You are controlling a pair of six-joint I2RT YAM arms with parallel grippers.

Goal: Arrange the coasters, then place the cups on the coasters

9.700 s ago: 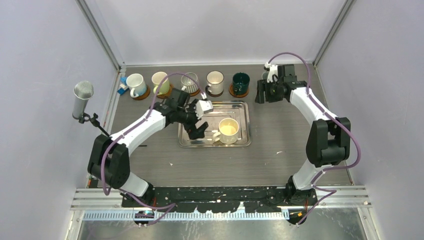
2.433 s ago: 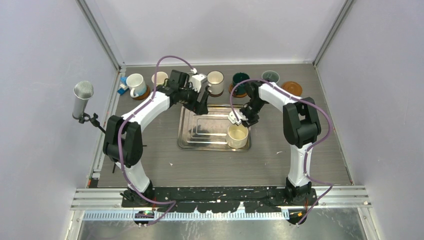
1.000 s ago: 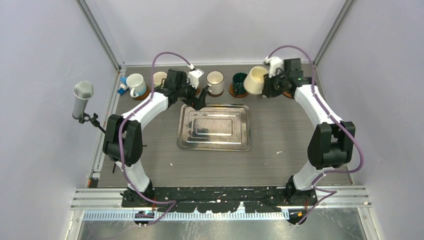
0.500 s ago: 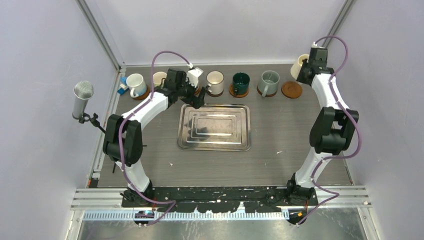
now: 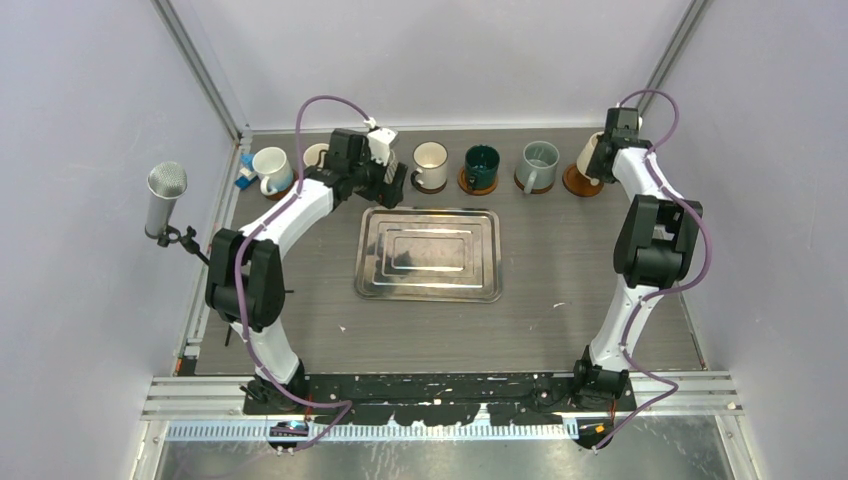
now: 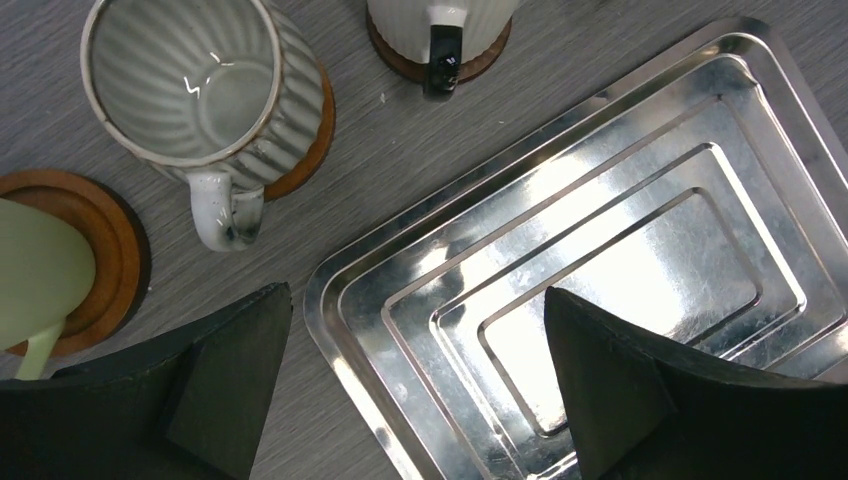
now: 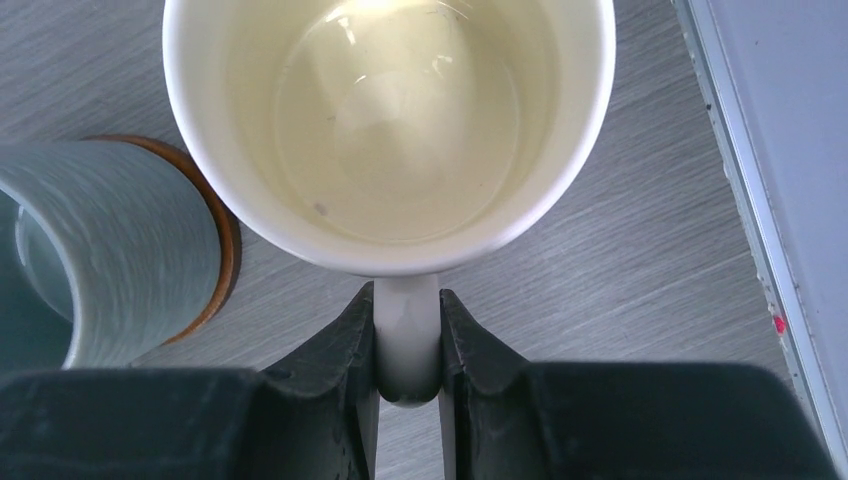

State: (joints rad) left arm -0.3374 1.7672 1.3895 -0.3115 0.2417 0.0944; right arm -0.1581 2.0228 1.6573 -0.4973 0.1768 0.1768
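- The right gripper (image 7: 408,300) is clamped tight on the handle of the cream cup (image 7: 390,120), 1 finger on each side. The cup's open mouth faces up at the wrist camera.
- From above, the cream cup is at the far right end of the row, over the last orange-brown coaster (image 5: 577,186). The coaster's near edge shows beneath the cup, but I cannot tell whether the base is touching it.
- Just left of it, the grey-blue cup (image 5: 538,163) stands on its own coaster (image 7: 228,250). Next along the far side of the table (image 5: 300,290) come the dark teal cup (image 5: 481,163) and the middle white cup (image 5: 431,160).
- The left gripper (image 6: 415,300) is spread as wide as it goes, with nothing between its fingers. It hangs over the far left corner of the steel tray (image 5: 430,285).
- Its wrist camera looks down on the ribbed grey cup (image 6: 205,95). That cup is upright on a rimmed brown coaster (image 6: 315,130) with its handle pointing back toward the gripper, near the tray's corner but apart from it.
- Left of the ribbed grey cup, a pale green cup (image 6: 30,280) stands on another round coaster (image 6: 115,250). 1 more cup, the end white cup (image 5: 270,165), closes the row on the left.
- The steel tray lies flat mid-table, on the near side of the row.
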